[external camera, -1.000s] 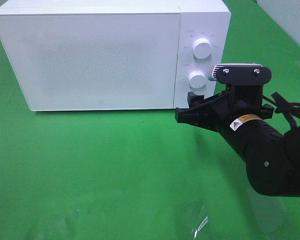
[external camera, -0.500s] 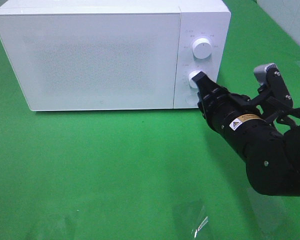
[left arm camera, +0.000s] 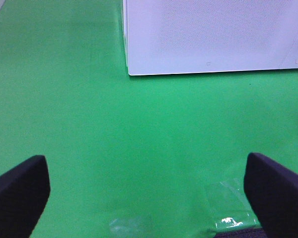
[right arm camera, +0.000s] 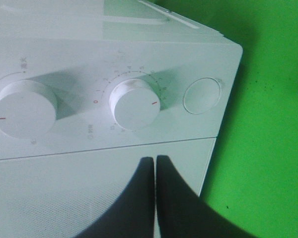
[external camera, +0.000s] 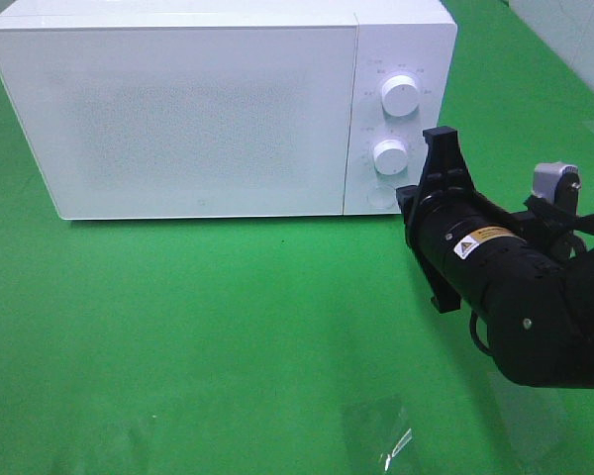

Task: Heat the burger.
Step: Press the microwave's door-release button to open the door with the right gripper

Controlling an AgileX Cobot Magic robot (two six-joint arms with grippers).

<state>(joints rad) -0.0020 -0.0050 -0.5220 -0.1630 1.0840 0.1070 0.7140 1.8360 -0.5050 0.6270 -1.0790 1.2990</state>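
The burger is out of view. The white microwave (external camera: pixel 198 119) stands at the back with its door closed; it also shows in the left wrist view (left arm camera: pixel 208 34). My right gripper (external camera: pixel 412 198) is shut and empty, its tips (right arm camera: pixel 155 166) together just in front of the control panel, close beside the lower knob (external camera: pixel 389 154) (right arm camera: pixel 134 104) and apart from it. The upper knob (external camera: pixel 400 96) (right arm camera: pixel 21 110) and a round button (right arm camera: pixel 202 95) are beside it. My left gripper (left arm camera: pixel 146 198) is open and empty above the green cloth, and does not show in the exterior view.
A green cloth (external camera: pixel 228 327) covers the table. A crumpled piece of clear plastic (external camera: pixel 386 435) (left arm camera: pixel 231 208) lies near the front edge. The right arm's black body (external camera: pixel 515 297) fills the right side.
The right gripper reached onto the lower knob half a second ago, then rolled at the wrist and drew back slightly off it. The microwave has not moved.
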